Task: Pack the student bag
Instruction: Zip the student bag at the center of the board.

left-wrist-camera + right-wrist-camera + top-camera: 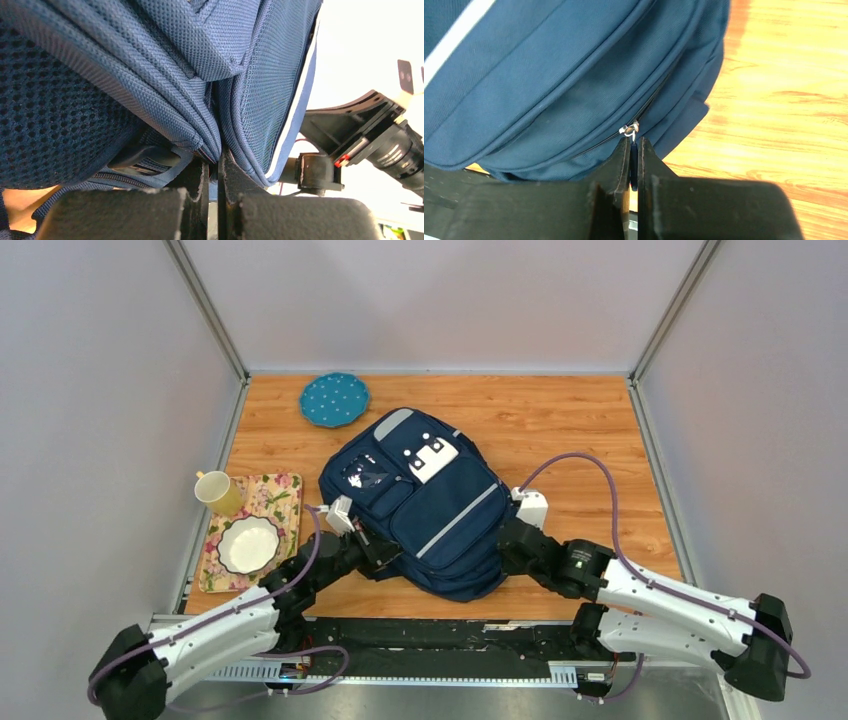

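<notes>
The student bag (420, 500), a navy backpack with a light-grey stripe and a white patch, lies flat in the middle of the wooden table. My left gripper (214, 162) is at its near left edge (385, 558), shut on a fold of the bag's blue fabric (235, 100) next to a black strap buckle (145, 157). My right gripper (634, 142) is at the bag's near right side (505, 540). It is shut on the dark zipper pull (634, 160), which hangs from a silver slider (629, 130) on a closed zip.
A blue dotted plate (334, 399) lies at the back left. A yellow mug (218, 491) and a white bowl (248, 544) sit on a floral placemat (283, 490) at the left. Grey walls enclose the table on three sides.
</notes>
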Robot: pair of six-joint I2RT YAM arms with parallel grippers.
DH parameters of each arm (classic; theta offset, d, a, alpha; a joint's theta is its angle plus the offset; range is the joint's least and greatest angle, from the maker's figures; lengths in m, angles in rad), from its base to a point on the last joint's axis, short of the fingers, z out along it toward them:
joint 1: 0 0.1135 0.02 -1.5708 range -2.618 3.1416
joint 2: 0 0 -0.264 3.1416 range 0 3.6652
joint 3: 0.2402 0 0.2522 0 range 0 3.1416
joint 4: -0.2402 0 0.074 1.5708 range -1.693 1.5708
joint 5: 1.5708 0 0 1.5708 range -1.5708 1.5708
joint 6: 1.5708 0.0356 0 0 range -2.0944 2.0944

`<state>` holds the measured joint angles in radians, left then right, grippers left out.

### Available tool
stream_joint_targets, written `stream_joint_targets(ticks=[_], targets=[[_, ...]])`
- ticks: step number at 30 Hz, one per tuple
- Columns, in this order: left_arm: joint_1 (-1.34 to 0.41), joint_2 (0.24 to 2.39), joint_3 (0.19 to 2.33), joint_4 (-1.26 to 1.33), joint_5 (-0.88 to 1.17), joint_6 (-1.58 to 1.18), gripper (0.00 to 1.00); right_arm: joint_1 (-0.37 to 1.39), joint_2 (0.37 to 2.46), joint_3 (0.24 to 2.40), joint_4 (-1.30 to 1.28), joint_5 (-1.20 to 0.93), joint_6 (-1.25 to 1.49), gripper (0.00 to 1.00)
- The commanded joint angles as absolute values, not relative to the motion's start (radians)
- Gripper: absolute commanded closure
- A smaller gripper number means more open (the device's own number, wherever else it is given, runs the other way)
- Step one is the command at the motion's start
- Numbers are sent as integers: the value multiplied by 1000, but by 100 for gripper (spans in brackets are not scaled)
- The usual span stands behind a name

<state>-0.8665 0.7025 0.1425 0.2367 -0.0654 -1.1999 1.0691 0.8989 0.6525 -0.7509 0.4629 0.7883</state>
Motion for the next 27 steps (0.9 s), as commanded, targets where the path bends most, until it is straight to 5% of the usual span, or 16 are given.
stream_joint_targets(ticks=[1, 9, 14, 18, 19, 21, 27], targets=[[-639, 634, 181, 62, 231, -953, 100, 1017, 819, 652, -848, 589, 835, 100], [-420, 794, 331, -101, 808, -649, 100, 945, 801, 658, -804, 584, 733, 100], [-351, 850, 492, -368, 673, -503, 98, 939, 784, 634, -758, 548, 707, 100], [-353, 775, 540, -420, 536, -535, 60, 939, 769, 609, -727, 491, 701, 100], [-351, 744, 541, -422, 500, -544, 43, 939, 767, 606, -724, 488, 701, 100], [-353, 649, 546, -442, 401, -558, 30, 939, 762, 607, -726, 485, 701, 100], [-354, 511, 618, -460, 310, -535, 27, 939, 765, 620, -719, 477, 690, 100]])
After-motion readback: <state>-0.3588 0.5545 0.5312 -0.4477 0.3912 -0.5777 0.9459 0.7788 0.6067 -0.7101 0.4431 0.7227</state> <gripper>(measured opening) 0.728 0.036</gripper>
